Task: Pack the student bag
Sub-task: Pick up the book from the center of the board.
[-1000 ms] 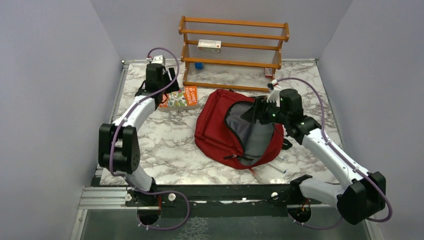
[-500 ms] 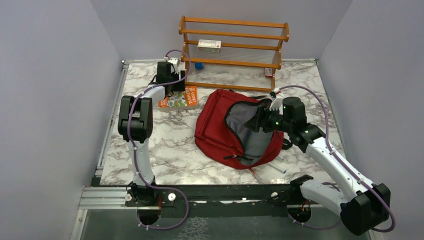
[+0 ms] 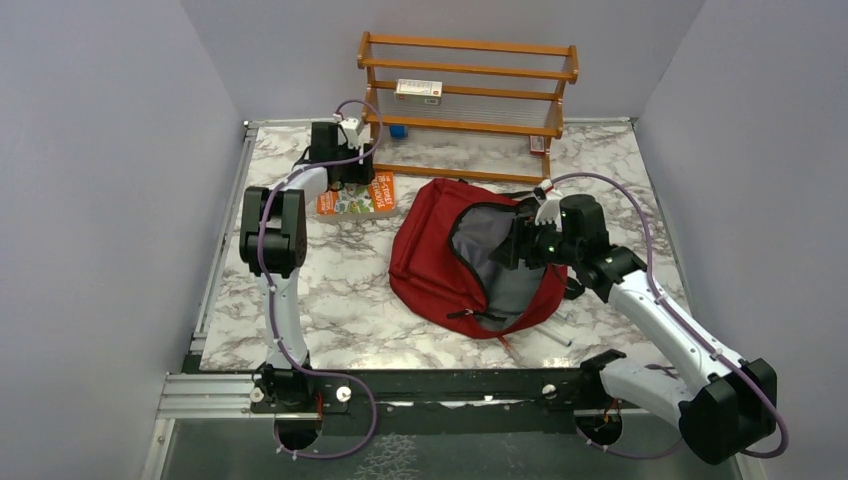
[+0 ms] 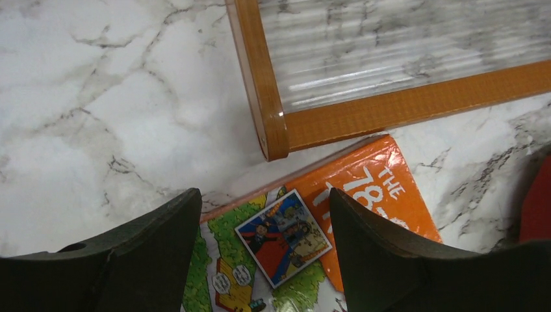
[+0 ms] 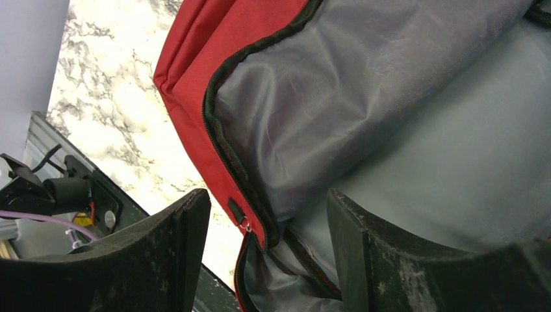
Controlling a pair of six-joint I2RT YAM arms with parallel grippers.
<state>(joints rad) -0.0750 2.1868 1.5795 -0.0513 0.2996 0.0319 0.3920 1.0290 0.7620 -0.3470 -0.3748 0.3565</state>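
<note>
Swinging down and over in the last second, your left gripper [image 4: 263, 214] now hangs above the far edge of the book [image 4: 305, 253], jaws wide and empty, just beside the rack [image 4: 260, 97]. Your right gripper [image 5: 266, 214] has barely shifted: its jaws are wide, straddling the zipper rim of the bag [image 3: 430, 255] without pinching it. The bag lies open mid-table. The book pick looks to be next, and nothing shows inside the bag yet.

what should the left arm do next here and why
Probably lower the left gripper onto the orange book and close on its edge: its jaws stand open over the cover, holding nothing, while the student bag lies unzipped beside it with the right gripper open at its mouth.
</note>
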